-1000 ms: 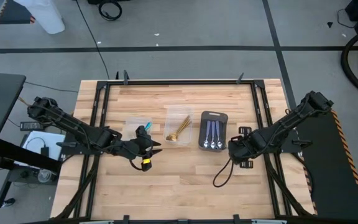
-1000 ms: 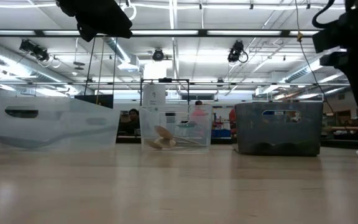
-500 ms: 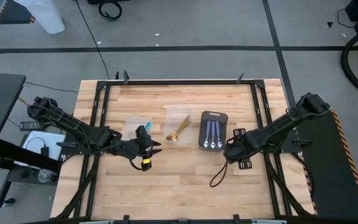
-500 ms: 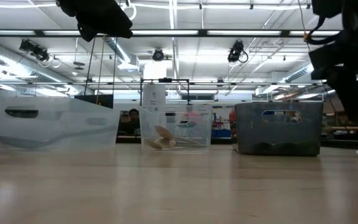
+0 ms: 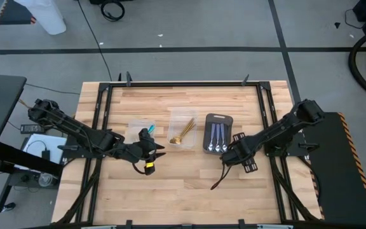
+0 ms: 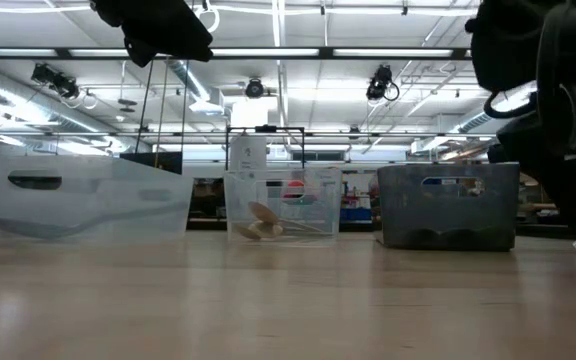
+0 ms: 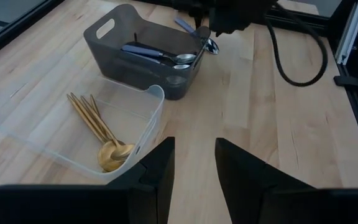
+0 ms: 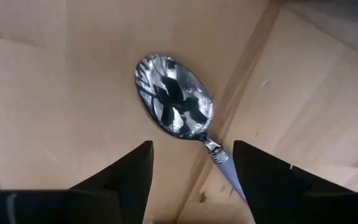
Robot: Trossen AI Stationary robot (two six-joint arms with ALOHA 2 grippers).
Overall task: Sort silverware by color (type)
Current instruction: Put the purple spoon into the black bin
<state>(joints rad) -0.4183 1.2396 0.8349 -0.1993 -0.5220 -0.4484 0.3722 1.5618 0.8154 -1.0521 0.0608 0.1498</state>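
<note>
A spoon [image 8: 173,102] with a shiny silver bowl and a blue handle lies flat on the wooden table, bowl up, just beside the dark grey tray [image 7: 114,34]. My right gripper [image 8: 192,163] hangs open straight above the spoon, pointing down, one finger on each side of the handle's neck and clear of it. In the left wrist view the spoon [image 7: 211,45] shows under that gripper. Similar spoons [image 5: 216,135] lie in the tray. Gold spoons [image 7: 98,127] lie in the middle clear tub [image 5: 183,130]. My left gripper [image 7: 191,165] waits open and empty, held above the table near the left clear tub [image 5: 138,127].
The three containers stand in a row across the table's middle: left clear tub [image 6: 88,195], middle clear tub [image 6: 283,205], grey tray [image 6: 448,205]. A black cable [image 5: 224,175] hangs from the right arm onto the table. Bare wood lies toward the near edge.
My right gripper has come down and moved toward the table's left, closer to the grey tray, rolling as it went. Its cable has trailed along over the wood.
</note>
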